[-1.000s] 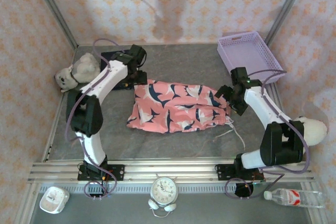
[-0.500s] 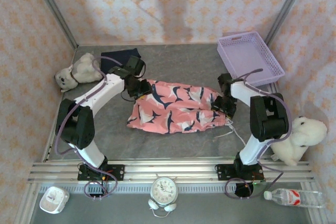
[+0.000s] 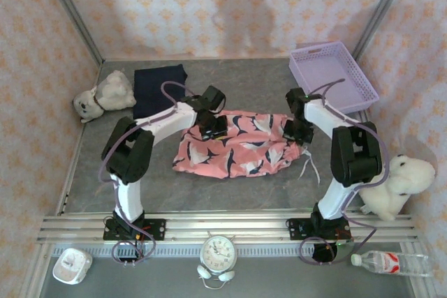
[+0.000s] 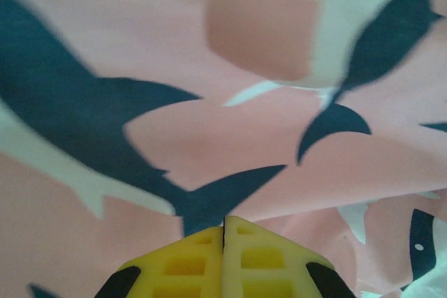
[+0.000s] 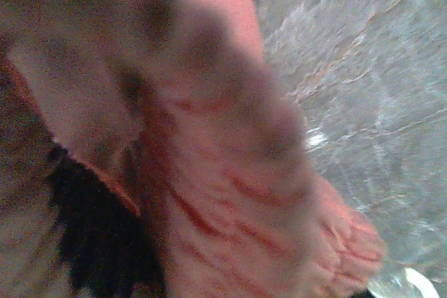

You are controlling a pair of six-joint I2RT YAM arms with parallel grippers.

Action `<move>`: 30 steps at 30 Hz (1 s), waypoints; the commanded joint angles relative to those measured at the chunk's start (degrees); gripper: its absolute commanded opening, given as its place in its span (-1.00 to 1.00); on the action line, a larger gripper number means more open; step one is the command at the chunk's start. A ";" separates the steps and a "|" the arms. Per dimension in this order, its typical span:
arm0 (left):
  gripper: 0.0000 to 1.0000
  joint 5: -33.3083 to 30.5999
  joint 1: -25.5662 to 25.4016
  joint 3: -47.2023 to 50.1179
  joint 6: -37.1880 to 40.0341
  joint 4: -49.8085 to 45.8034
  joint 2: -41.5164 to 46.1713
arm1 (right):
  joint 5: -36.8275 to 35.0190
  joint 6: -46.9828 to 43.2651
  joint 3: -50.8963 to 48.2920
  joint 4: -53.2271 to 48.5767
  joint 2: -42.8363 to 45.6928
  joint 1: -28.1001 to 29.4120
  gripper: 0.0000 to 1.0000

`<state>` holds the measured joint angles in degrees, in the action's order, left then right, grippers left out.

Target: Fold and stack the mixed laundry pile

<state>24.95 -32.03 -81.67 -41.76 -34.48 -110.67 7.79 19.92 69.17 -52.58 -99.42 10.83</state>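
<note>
Grey table (image 3: 244,186), salmon-pink garment (image 3: 237,150) in the middle, left gripper (image 3: 211,127) shut at its left-middle part, right gripper (image 3: 297,132) at its right edge, grip unclear, navy garment (image 3: 159,87) far left, lavender basket (image 3: 334,75) far right.

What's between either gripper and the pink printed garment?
Nothing visible. The left gripper sits on the left-middle part of the pink garment, jaws shut; the right gripper is at its right end. The navy garment lies apart, further back on the left.

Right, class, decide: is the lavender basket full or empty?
Empty: the lavender basket shows a bare lattice floor, nothing inside.
</note>
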 commanded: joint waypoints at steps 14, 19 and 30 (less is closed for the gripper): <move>-1.00 1.14 -12.00 -27.88 -1.22 -7.80 -23.50 | -5.60 -3.09 15.07 -16.54 10.73 -0.20 -1.00; -1.00 3.92 -13.98 -44.90 -3.10 -11.86 -31.94 | -1.95 -2.64 18.89 -18.01 10.89 -0.20 -1.00; -0.91 2.19 -3.13 -21.80 4.61 -14.10 -6.66 | -7.38 -0.20 20.39 -19.78 7.59 0.02 -1.00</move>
<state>28.10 -38.98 -112.42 -40.73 -47.33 -128.62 4.27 18.37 87.44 -69.80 -91.88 10.83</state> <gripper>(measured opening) 0.048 0.101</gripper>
